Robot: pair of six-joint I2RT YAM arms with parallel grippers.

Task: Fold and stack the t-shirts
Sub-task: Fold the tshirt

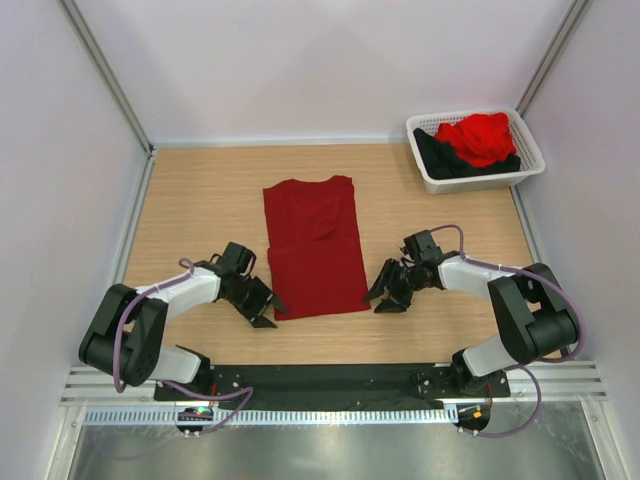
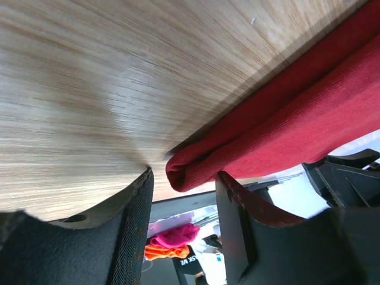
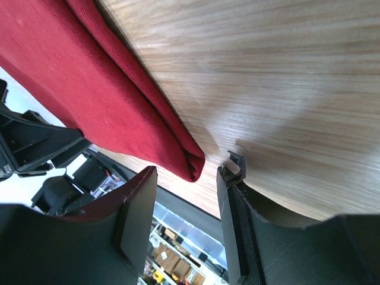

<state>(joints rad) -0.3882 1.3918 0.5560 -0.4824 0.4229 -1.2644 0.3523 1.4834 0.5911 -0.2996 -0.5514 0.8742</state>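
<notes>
The pale wooden table (image 1: 200, 200) bears the dark crimson cloth t-shirt (image 1: 313, 245), folded into a long panel. Its near corners lie at the spread, empty left gripper (image 1: 268, 310) and right gripper (image 1: 383, 298). Far beyond the right claw, the white latticed plastic basket (image 1: 470, 182) holds a crumpled bright red t-shirt (image 1: 480, 137) and a black t-shirt (image 1: 440, 155), so most of the folding likely remains.

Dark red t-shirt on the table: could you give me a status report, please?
Left gripper, right gripper open, each straddling a near corner. Dark red t-shirt flat, sleeves folded in. Bright red shirt, black shirt in basket. Nothing blocking.
</notes>
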